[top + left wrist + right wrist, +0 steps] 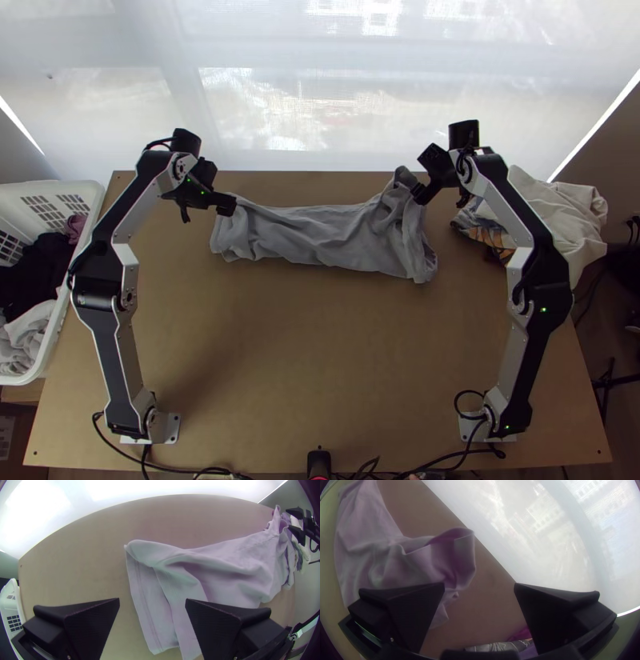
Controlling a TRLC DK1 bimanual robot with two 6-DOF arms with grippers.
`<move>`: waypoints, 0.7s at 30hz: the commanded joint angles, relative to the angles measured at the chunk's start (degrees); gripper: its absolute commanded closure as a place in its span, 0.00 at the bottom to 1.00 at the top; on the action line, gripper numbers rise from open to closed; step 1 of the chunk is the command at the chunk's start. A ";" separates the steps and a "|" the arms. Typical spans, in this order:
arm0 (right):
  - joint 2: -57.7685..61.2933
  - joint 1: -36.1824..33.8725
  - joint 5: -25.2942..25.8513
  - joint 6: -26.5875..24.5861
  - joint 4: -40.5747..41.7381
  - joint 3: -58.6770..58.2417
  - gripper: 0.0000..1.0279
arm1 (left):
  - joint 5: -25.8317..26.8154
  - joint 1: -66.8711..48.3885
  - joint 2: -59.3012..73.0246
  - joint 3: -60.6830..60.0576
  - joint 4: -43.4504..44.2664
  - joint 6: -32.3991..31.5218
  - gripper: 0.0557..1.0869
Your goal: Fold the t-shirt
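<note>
Laundry lies in a white basket at the table's left side. Next comes the left gripper, above the near-flat left end of the grey t-shirt; its fingers are wide apart and nothing is pinched between them. The shirt stretches as a long, narrow band across the far half of the wooden table. Its left end shows a straight stitched hem with a loose layer lapped over it, the middle carries soft lengthwise creases, and the right end is bunched, with a part standing up towards the far edge. Beside that raised part is the right gripper, its fingers also well spread and holding no cloth; whether one of them brushes the fabric, I cannot tell. Farther right, other clothes are heaped at the table's corner. I judge the step in hand to be preparation: the shirt is too gathered to count as properly spread, and a neat fold looks some way off. The next move probably calls for both grippers to close on the far-side corners, one at each end, then draw the shirt taut and lay it out flat. A shallow pinch on the right could catch only one layer and leave the bunching underneath.
</note>
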 commanded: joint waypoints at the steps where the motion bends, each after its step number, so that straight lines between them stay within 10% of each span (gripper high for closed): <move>1: -6.84 1.97 -0.35 3.53 -0.23 -2.79 0.04 | 2.42 -0.48 -6.28 -5.80 -3.04 -0.60 0.06; 21: -22.22 14.01 -0.79 8.01 1.44 -25.20 0.04 | -3.29 -3.82 -3.38 -10.99 3.02 -2.80 0.06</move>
